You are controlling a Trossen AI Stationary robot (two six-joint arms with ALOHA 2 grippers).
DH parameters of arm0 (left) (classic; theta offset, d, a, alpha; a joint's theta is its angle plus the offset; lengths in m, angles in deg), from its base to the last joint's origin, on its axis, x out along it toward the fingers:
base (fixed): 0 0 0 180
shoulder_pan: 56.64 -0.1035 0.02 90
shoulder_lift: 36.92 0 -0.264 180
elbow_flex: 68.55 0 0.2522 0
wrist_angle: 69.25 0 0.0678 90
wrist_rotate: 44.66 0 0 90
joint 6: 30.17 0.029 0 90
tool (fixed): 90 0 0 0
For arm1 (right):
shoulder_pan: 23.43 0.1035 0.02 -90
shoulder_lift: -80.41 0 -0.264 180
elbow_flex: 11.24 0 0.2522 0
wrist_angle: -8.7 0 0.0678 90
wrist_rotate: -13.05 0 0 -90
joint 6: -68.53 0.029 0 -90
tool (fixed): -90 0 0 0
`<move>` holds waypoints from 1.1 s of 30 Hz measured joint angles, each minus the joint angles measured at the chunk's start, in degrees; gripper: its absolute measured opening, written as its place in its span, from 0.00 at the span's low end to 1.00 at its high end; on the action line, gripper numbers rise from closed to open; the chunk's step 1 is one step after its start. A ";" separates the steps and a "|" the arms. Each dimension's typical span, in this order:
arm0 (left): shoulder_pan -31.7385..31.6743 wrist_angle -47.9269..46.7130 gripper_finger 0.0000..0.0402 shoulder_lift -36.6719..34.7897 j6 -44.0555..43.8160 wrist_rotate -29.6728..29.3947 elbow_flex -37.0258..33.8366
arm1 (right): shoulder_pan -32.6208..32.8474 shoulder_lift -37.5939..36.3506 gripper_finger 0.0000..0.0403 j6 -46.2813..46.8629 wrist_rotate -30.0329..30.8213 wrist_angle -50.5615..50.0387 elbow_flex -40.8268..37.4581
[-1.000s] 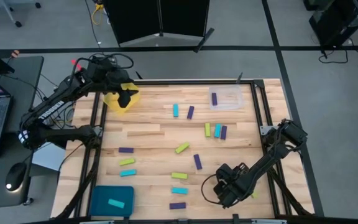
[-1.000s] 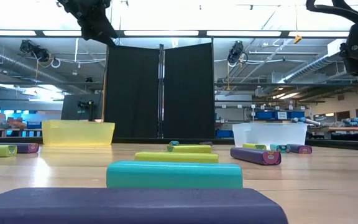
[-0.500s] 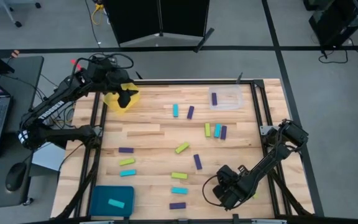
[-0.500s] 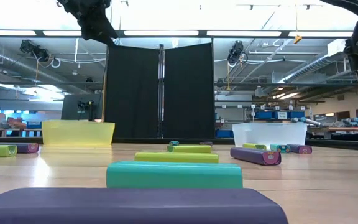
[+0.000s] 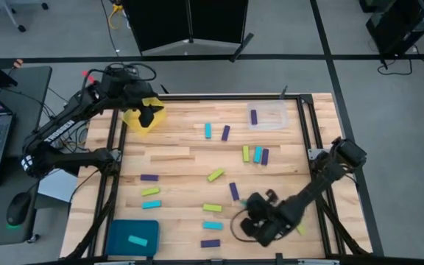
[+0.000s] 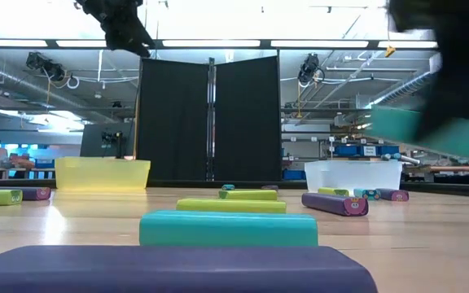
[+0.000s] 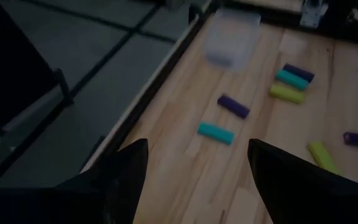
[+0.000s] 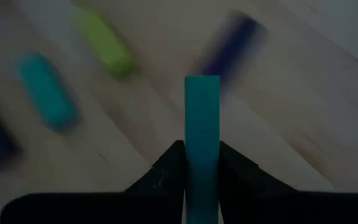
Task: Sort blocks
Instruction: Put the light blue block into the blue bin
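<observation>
My right gripper [image 8: 201,149] is near the table's front edge [image 5: 255,224], shut on a cyan block [image 8: 202,112]. The low view shows this block blurred in the air [image 6: 430,132]. Several yellow-green, cyan and dark purple blocks lie flat on the wooden table, among them a cyan one [image 5: 212,226], a yellow-green one [image 5: 212,208] and a purple one [image 5: 233,191]. My left gripper [image 5: 147,114] hangs open over the yellow tray [image 5: 135,118] at the far left, with nothing between its fingers [image 7: 126,177]. My right gripper pinches the cyan block's near end [image 8: 202,171] between its two fingers, one on each long side. The block lies along the fingers and sticks out well past their tips. It is lifted clear of the table.
A clear tray [image 5: 271,118] at the far right holds a purple block [image 5: 253,116]. A teal tray [image 5: 120,237] at the near left holds a cyan block [image 5: 138,240]. A yellow-green block [image 5: 301,230] lies behind the right arm. A laptop sits left of the table.
My right gripper has moved toward the table's left edge along the front. In the low view it has come into sight at the right, blurred, with the cyan block held in the air.
</observation>
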 joint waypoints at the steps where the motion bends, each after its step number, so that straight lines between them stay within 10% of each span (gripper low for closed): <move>1: 0.00 0.72 0.71 -0.70 -0.60 0.24 0.00 | -1.49 0.00 0.18 -4.06 0.54 4.32 0.00; 13: -0.11 1.54 0.71 -12.16 -4.10 1.41 0.00 | -16.68 3.18 0.18 -46.33 -1.65 52.17 1.25; 33: -0.16 -0.60 0.71 -16.23 -8.82 1.34 0.00 | -21.81 40.28 0.18 -63.44 -25.06 55.31 54.96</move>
